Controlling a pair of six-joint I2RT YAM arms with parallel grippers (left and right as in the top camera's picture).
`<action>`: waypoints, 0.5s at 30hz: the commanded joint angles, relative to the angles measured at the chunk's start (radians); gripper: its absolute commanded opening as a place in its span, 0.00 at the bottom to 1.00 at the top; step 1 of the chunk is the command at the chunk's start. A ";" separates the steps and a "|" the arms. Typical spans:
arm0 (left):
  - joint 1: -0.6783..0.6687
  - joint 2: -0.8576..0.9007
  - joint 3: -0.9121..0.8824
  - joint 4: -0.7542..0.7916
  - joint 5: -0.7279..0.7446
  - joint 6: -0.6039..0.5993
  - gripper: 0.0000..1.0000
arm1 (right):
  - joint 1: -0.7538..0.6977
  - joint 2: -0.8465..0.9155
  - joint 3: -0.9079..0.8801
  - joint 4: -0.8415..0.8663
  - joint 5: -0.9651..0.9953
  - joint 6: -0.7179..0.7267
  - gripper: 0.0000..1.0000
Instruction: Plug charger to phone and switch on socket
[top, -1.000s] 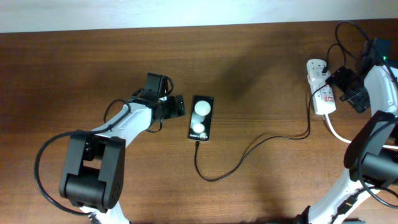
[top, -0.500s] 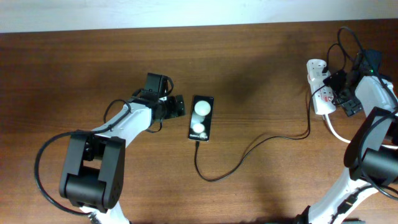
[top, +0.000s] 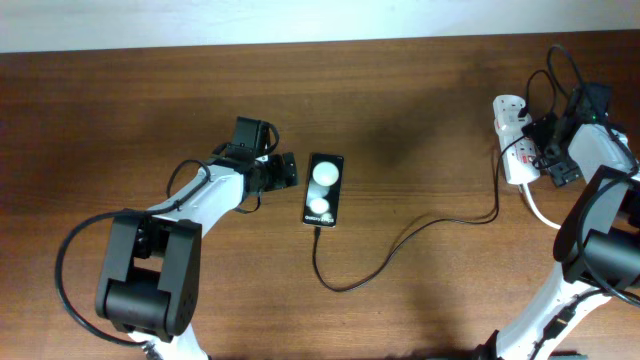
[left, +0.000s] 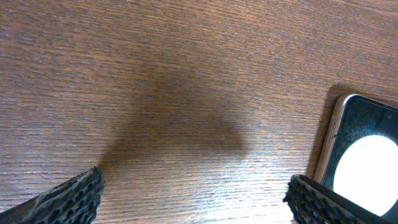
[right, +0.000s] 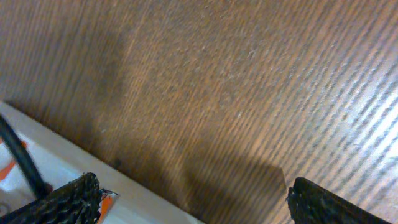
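Note:
The black phone (top: 325, 189) lies face up mid-table, two white round blobs on it. The thin black charger (top: 400, 245) runs from the phone's near edge, loops over the table and rises to the white socket (top: 515, 140) at the far right. My left gripper (top: 281, 168) is open just left of the phone; in the left wrist view the phone (left: 367, 165) lies beyond the right finger of the left gripper (left: 196, 199). My right gripper (top: 549, 150) is open at the socket's right side. The right wrist view has the socket (right: 130, 193) under the left finger of the right gripper (right: 199, 202).
A thick white cord (top: 541, 214) leaves the socket toward the table's right edge. Black arm cables (top: 556, 62) arch above the right wrist. A black cable (right: 18, 158) crosses the socket's top in the right wrist view. Bare brown wood surrounds the phone.
My right gripper has shifted left, closer over the socket's right side. The left arm, the phone and the charger cable have not moved.

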 joint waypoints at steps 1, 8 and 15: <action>0.013 0.047 -0.040 -0.025 0.017 -0.010 0.99 | 0.006 0.034 -0.010 -0.008 -0.106 -0.004 0.99; 0.013 0.047 -0.040 -0.025 0.017 -0.010 0.99 | 0.006 0.035 -0.010 -0.003 -0.049 -0.004 0.99; 0.013 0.047 -0.040 -0.025 0.017 -0.010 0.99 | 0.006 0.035 -0.011 -0.008 -0.031 -0.004 0.99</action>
